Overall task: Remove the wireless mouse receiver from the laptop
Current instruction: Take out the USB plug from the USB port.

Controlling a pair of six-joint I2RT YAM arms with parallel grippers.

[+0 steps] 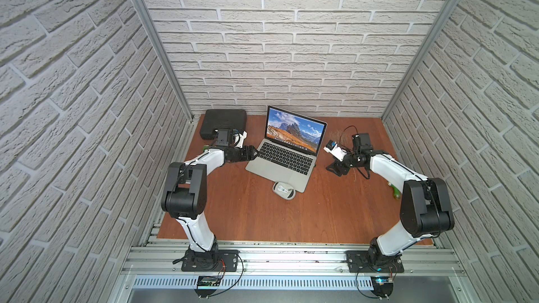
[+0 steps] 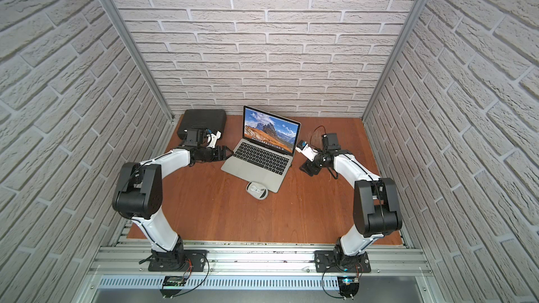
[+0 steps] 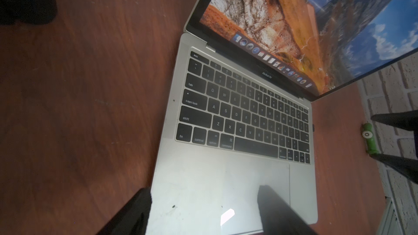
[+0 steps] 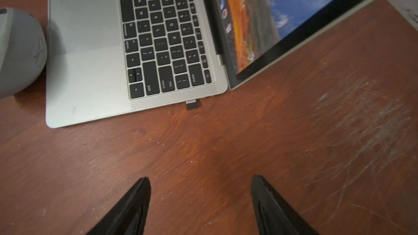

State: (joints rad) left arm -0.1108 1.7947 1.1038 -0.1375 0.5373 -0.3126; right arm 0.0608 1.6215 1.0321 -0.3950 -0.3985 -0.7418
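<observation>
One laptop point(image 1: 280, 155) stands open on the counter point(image 1: 250, 217). It is slim, matte silver-grey metal with flat black keys, a wide smooth trackpad and a glossy mountain picture on its screen. One wireless mouse receiver point(image 4: 192, 105), a tiny dark rectangular stub, is plugged into the laptop's right edge level with the delete and backslash keys and juts out over the wood. One rounded grey-white mouse point(image 1: 283, 190) lies just beside the laptop's front edge. One black moulded case point(image 1: 224, 119) sits at the back left. The counter is reddish-brown wood grain, with a patch of pale scratches point(image 4: 366, 127) behind the right arm point(image 1: 388, 167). There are two white-and-black arms. The right jaws, tapered and black, are spread wide and empty over bare wood, apart from the receiver. The left arm point(image 1: 204, 158) holds the left jaws parted and empty at the laptop's left edge.
</observation>
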